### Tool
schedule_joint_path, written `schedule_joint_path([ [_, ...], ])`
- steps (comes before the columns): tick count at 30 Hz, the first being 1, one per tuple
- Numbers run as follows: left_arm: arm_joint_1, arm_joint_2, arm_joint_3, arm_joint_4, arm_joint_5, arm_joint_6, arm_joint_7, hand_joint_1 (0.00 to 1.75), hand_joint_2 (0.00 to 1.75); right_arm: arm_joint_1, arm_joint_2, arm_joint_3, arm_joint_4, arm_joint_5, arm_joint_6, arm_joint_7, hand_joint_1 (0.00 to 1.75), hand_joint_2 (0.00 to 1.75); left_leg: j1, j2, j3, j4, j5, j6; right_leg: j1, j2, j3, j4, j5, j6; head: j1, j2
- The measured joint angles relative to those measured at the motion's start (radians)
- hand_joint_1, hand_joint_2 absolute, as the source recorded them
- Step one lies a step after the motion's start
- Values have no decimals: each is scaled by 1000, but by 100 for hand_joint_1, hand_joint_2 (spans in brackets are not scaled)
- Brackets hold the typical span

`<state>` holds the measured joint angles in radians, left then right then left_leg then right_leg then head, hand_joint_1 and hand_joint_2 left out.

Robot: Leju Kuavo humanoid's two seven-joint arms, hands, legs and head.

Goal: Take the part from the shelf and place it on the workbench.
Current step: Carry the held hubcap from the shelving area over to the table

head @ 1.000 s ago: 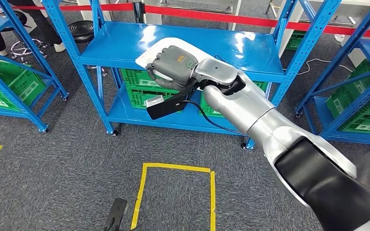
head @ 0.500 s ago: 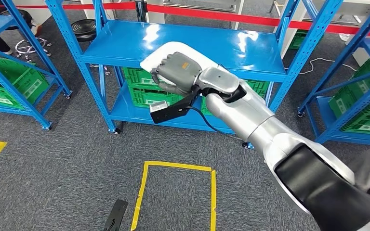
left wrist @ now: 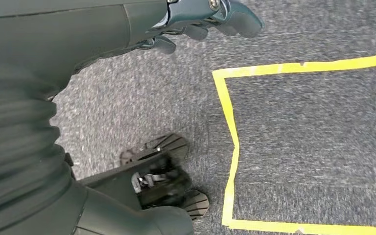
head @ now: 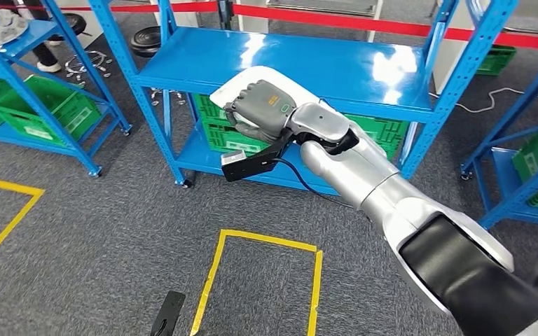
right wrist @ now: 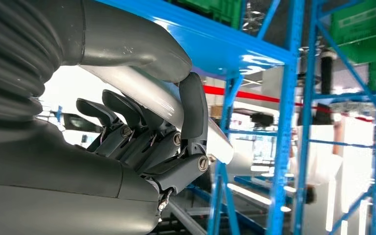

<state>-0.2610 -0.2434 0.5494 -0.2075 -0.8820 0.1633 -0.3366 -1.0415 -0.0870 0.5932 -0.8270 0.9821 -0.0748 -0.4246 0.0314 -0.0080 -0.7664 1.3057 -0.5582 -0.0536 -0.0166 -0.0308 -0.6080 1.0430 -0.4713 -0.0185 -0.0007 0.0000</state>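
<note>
At the front edge of the blue shelf [head: 322, 66], right hand [head: 259, 105] has its fingers [right wrist: 127, 117] wrapped around the white part [head: 242, 84], thumb clamped on top. Part sits inside that grip, just over the shelf lip. Left hand [left wrist: 210, 17] hangs over the carpet, fingers loosely curled, holding nothing. Step looks like pick/lift-off, roughly early-to-mid task. Next: pull the part clear of the uprights beside the hand, then turn toward the workbench. Grip on the smooth shell could slip.
</note>
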Motion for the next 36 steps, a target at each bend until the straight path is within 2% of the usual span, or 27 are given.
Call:
schedule_joint_path([
  [1, 1, 0, 0, 0, 0, 0, 0, 0, 175, 1, 0, 0, 0, 1, 0, 0, 175, 175, -3, 2, 0, 8, 4, 5, 4, -11, 0, 0, 0, -1, 0, 0],
  [2, 1, 1, 0, 0, 0, 0, 1, 0, 175, 2, 0, 0, 0, 3, 0, 0, 175, 175, -7, 6, 21, -26, 26, 11, 7, -22, 1, 0, -1, -2, 0, 0],
  [3, 1, 1, 0, 0, 0, 0, 1, 0, 175, 1, 0, 0, 0, 5, 0, 0, 175, 175, -12, 17, 57, -90, 58, 19, 10, -33, 1, 0, -1, -2, 0, 0],
  [4, 0, 1, 0, 0, 0, 1, 1, 0, 175, 1, 0, 0, 0, 7, 0, -1, 175, 175, -20, 42, 96, -160, 80, 28, 13, -43, 2, 1, -2, -2, 0, 0],
  [6, -1, 1, 0, 0, 1, 3, 0, 0, 175, -1, 0, -2, 0, 10, 0, 0, 175, 175, -33, 78, 142, -250, 102, 44, 21, -62, 2, 1, -3, 2, 1, 0],
  [7, 0, 2, 0, 0, 1, 4, 0, 0, 175, -2, 1, -3, 0, 11, 0, -1, 175, 175, -37, 83, 145, -262, 100, 49, 24, -72, 2, 1, -3, 5, 1, 0],
  [9, 2, 2, 0, 0, 2, 8, -1, 0, 175, -3, 4, -3, 0, 12, 2, -3, 175, 175, -36, 57, 141, -266, 108, 58, 23, -85, 4, 0, -5, 14, 2, 0],
  [11, 1, 2, 0, 0, 4, 12, -2, 0, 175, -5, 5, -5, 0, 14, 3, -8, 175, 175, -31, 34, 140, -271, 116, 69, 17, -46, -8, 33, -31, 26, 2, 0],
  [13, 0, 1, 0, 0, 5, 13, -4, 0, 175, -4, 5, -9, 1, 14, 3, -12, 175, 175, -28, 11, 138, -273, 121, 76, 12, 10, -59, 148, -93, 34, 3, 0],
  [14, 0, 0, 0, 0, 5, 13, -4, 0, 175, -2, 5, -10, 2, 14, 3, -13, 175, 175, -27, -3, 136, -272, 122, 78, 11, 22, -93, 219, -122, 37, 4, 0],
  [15, 1, 0, 0, 0, 5, 14, -5, 0, 175, 0, 5, -12, 4, 14, 3, -13, 175, 175, -28, -18, 134, -272, 123, 78, 11, 26, -120, 272, -137, 38, 4, 0],
  [16, 2, 0, 0, 0, 5, 14, -6, 0, 175, 3, 5, -13, 5, 14, 3, -13, 175, 175, -28, -33, 133, -271, 124, 78, 11, 28, -131, 290, -132, 37, 4, 0],
  [17, 3, 0, 0, 0, 5, 14, -7, 0, 175, 5, 5, -15, 6, 14, 2, -13, 175, 175, -28, -48, 133, -270, 125, 77, 10, 31, -120, 264, -108, 35, 4, 0],
  [18, 4, 0, 0, 0, 5, 14, -8, 0, 175, 6, 5, -17, 6, 14, 1, -13, 175, 175, -28, -63, 132, -268, 126, 75, 10, 38, -91, 201, -71, 33, 4, 0],
  [20, 3, 0, 0, 0, 4, 14, -10, 0, 175, 6, 5, -22, 6, 16, -2, -14, 175, 175, -27, -90, 129, -265, 129, 68, 6, 77, -25, 63, -16, 26, 4, 0],
  [22, 3, 0, 0, 0, 3, 14, -11, 0, 175, 7, 5, -24, 6, 19, -5, -15, 175, 175, -25, -111, 121, -265, 134, 56, 7, 97, 0, 6, -4, 21, 3, 0],
  [24, 8, 1, 0, 0, 3, 14, -12, 0, 175, 8, 6, -25, 6, 21, -7, -15, 175, 175, -23, -129, 114, -270, 140, 43, 9, 75, 1, 0, 1, 13, 4, 0],
  [25, 11, 1, 0, 0, 3, 14, -13, 0, 175, 8, 7, -25, 6, 22, -8, -16, 175, 175, -24, -120, 109, -266, 137, 38, 8, 64, 2, -5, 4, 6, 3, 0],
  [26, 13, 2, 0, 0, 2, 14, -13, 0, 175, 7, 9, -25, 6, 22, -8, -16, 175, 175, -25, -99, 99, -248, 125, 32, 6, 53, 4, -9, 8, 0, 0, 0],
  [28, 12, 3, 0, 0, 1, 14, -15, 0, 175, 7, 12, -25, 6, 24, -9, -16, 175, 175, -27, -36, 56, -156, 74, 22, 4, 31, 6, -14, 11, -9, -7, 0],
  [29, 12, 3, 0, 0, 1, 14, -16, 0, 175, 7, 13, -25, 7, 25, -9, -16, 175, 175, -25, -16, 26, -92, 44, 17, 5, 19, 6, -14, 10, -12, -9, 0],
  [30, 12, 3, 0, 0, 0, 14, -16, 0, 175, 9, 13, -25, 8, 26, -9, -16, 175, 175, -23, -6, 1, -37, 24, 13, 6, 5, 6, -14, 10, -13, -8, 0],
  [31, 13, 3, 0, 0, -1, 13, -17, 0, 175, 11, 13, -25, 9, 26, -9, -16, 175, 175, -21, 0, -11, -10, 20, 10, 6, -9, 6, -14, 9, -13, -8, 0],
  [32, 14, 3, 0, 0, -3, 13, -18, 0, 175, 12, 13, -25, 9, 26, -9, -16, 175, 175, -19, 4, -4, -19, 33, 8, 6, -22, 6, -13, 8, -12, -8, 0],
  [33, 14, 4, -1, 0, -5, 12, -21, 0, 175, 13, 13, -25, 10, 27, -9, -16, 175, 175, -18, 13, 21, -64, 60, 8, 6, -36, 6, -11, 6, -10, -8, 0],
  [34, 14, 4, -1, 0, -6, 12, -26, 0, 175, 12, 13, -25, 10, 27, -9, -16, 175, 175, -18, 33, 58, -131, 88, 8, 7, -48, 7, -9, 3, -6, -9, 0],
  [36, 13, 5, -5, -1, -10, 8, -40, 0, 175, 9, 13, -26, 10, 27, -8, -16, 175, 175, -24, 69, 113, -237, 119, 18, 13, -69, 7, -4, -3, 4, -8, 0],
])
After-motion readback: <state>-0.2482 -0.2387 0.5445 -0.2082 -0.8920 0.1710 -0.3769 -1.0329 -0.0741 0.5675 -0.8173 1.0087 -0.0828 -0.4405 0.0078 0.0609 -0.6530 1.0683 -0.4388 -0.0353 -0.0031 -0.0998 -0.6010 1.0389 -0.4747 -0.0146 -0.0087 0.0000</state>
